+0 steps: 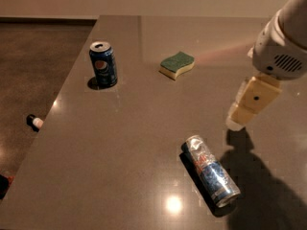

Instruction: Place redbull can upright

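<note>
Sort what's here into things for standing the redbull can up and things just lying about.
Job: redbull can, lying on its side; gripper, hovering beside it, not touching.
Lying about: Pepsi can, upright; green sponge; small object on the floor.

Table: redbull, Pepsi, sponge; hand above

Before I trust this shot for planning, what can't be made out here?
Camera view only:
- Arm above the end effector, near the lying redbull can: cut off by the frame edge.
- Small floor object: too small to identify.
- Dark thing, bottom-left corner: cropped.
</note>
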`<state>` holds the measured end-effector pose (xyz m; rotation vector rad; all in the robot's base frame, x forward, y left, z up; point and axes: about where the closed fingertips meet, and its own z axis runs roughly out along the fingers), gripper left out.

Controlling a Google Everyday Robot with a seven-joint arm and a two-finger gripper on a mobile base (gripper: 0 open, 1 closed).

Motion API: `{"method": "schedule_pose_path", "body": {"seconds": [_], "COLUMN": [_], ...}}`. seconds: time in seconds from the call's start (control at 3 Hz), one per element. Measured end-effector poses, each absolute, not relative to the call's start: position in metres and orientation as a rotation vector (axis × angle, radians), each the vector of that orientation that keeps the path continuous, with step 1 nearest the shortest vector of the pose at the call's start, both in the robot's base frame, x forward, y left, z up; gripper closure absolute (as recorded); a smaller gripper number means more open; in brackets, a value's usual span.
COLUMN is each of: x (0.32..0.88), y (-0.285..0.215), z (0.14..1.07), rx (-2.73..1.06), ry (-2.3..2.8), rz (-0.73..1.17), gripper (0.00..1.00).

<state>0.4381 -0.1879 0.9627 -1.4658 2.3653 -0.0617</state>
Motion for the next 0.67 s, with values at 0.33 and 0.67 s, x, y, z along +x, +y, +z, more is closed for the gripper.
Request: {"method": "schedule_pose_path", "body": {"seconds": [0.33,0.67], "x": [0.436,0.432], "y": [-0.161,-0.139], "z": [0.952,0.945], "rx": [-1.324,-1.224], "ry": [2.449,2.512], "rz": [-0.003,0.051], "gripper": [0.0,0.0]}}
